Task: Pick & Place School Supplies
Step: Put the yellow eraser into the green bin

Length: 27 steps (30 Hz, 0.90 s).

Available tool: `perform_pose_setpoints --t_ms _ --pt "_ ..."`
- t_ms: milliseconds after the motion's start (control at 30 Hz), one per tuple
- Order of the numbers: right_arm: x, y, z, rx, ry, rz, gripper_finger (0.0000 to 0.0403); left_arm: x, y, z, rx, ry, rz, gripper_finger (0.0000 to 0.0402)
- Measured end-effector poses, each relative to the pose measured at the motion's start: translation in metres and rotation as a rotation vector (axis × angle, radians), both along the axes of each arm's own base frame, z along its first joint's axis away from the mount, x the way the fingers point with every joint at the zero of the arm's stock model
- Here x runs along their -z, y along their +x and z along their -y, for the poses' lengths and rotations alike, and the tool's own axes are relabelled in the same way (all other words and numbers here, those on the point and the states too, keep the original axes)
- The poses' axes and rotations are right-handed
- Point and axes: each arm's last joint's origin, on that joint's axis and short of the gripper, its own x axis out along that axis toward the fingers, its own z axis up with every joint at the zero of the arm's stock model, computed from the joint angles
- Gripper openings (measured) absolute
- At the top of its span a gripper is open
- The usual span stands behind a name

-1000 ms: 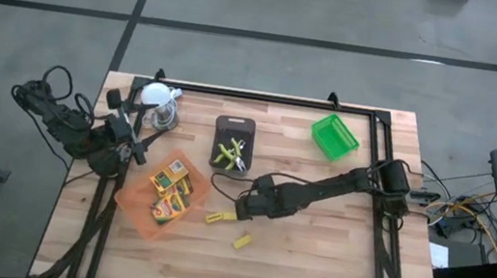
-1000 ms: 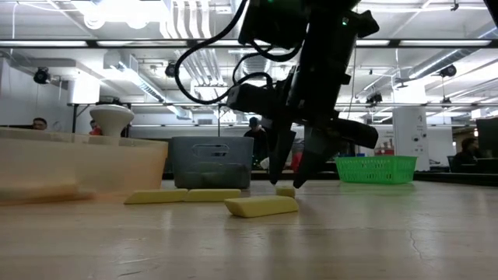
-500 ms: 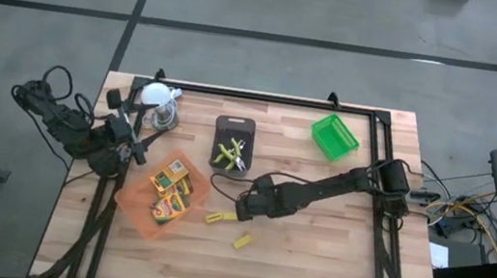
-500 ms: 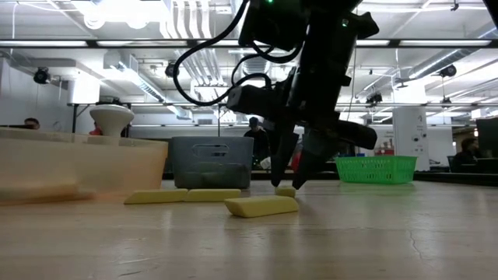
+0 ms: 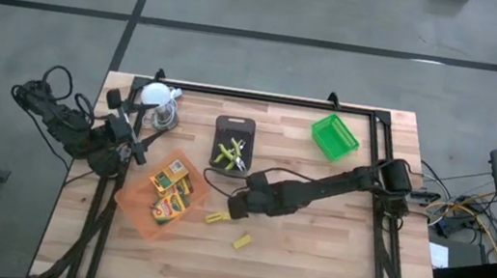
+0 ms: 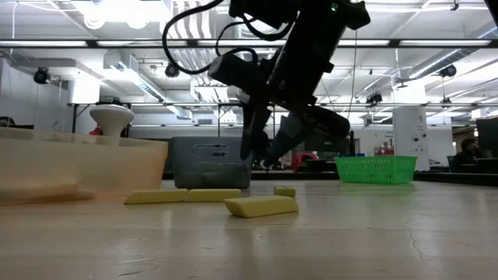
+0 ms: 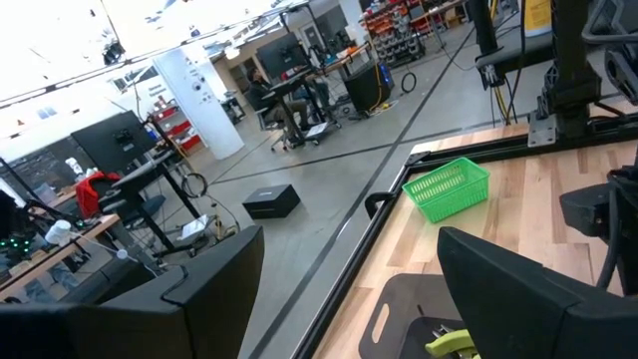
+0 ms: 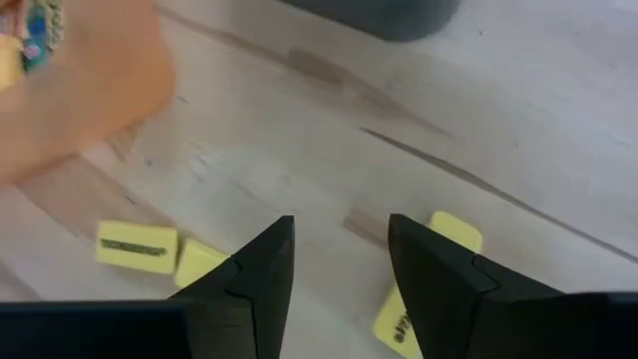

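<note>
Reading the table from above as a clock with the far edge at twelve, a short yellow block (image 5: 241,241) is lying nearest, at six, not yet collected. Just beyond it a yellow stick (image 5: 216,217) is waiting, and the right gripper (image 8: 339,227) is hovering just beside it with fingers apart and empty, probably lining up a pick. At nine the orange tray (image 5: 127,202) is holding the crayon boxes (image 5: 169,196), seemingly sorted by kind. Farther, near twelve, the black tray (image 5: 236,123) is keeping the lime pliers (image 5: 230,154). At ten the left gripper (image 5: 137,151) is idling, jaws spread, clear of the work.
</note>
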Motion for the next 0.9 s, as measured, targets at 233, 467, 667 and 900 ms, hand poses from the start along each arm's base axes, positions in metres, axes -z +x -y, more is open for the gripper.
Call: perform_pose_setpoints --t_ms 233,467,667,900 --pt "0.005 -0.004 0.000 -0.021 0.015 -0.040 0.0160 0.000 0.000 0.000 0.000 0.000 0.000 0.0305" --pt "0.012 -0.009 -0.002 -0.087 0.085 -0.083 0.0163 0.000 0.000 0.000 0.000 0.000 0.000 0.0305" --pt "0.019 -0.014 -0.001 -0.078 0.118 -0.108 0.0153 0.000 0.000 0.000 0.000 0.000 0.000 0.0305" --pt "0.023 -0.018 -0.001 -0.079 0.126 -0.124 0.0141 0.000 0.000 0.000 0.000 0.000 0.000 0.0305"
